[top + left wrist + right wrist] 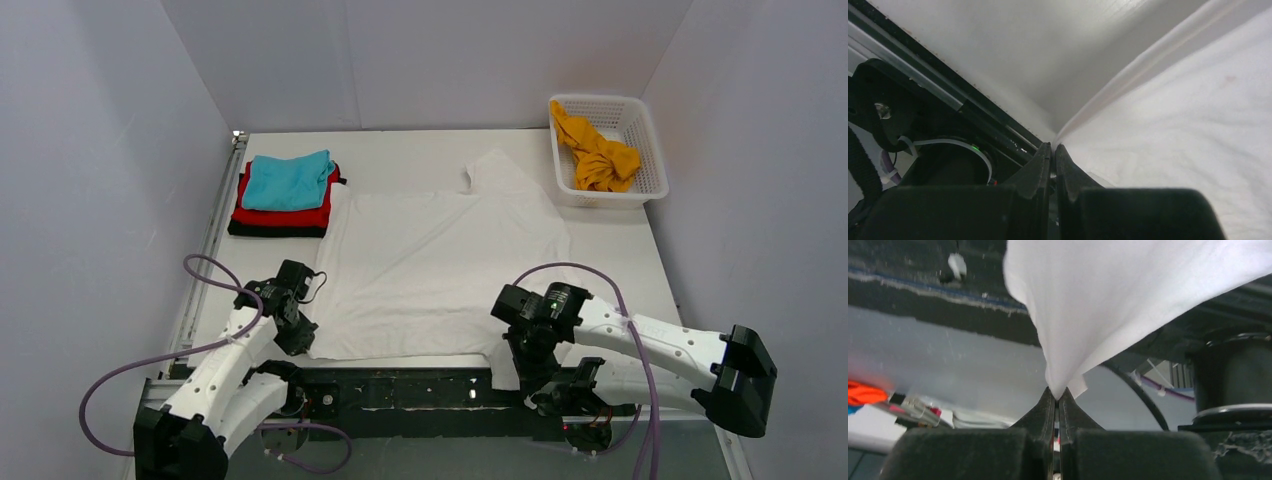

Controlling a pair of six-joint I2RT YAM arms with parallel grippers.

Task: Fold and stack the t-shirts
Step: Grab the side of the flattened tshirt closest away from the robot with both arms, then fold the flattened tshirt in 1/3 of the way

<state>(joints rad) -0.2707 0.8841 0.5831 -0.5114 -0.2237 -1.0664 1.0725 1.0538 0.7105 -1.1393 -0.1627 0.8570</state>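
White tee (440, 265) — pinched (both near corners).

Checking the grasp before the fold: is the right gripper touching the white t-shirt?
Touching. The right wrist view shows the right gripper shut on a corner of the white t-shirt, with the cloth pinched between its fingertips.

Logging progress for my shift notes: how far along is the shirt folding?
Done: teal tee, red tee and black tee lie folded in a stack far left. In hand: the white tee lies spread flat, left gripper and right gripper pinching its near corners. Left: fold and stack it, then the orange-yellow tee in the basket.
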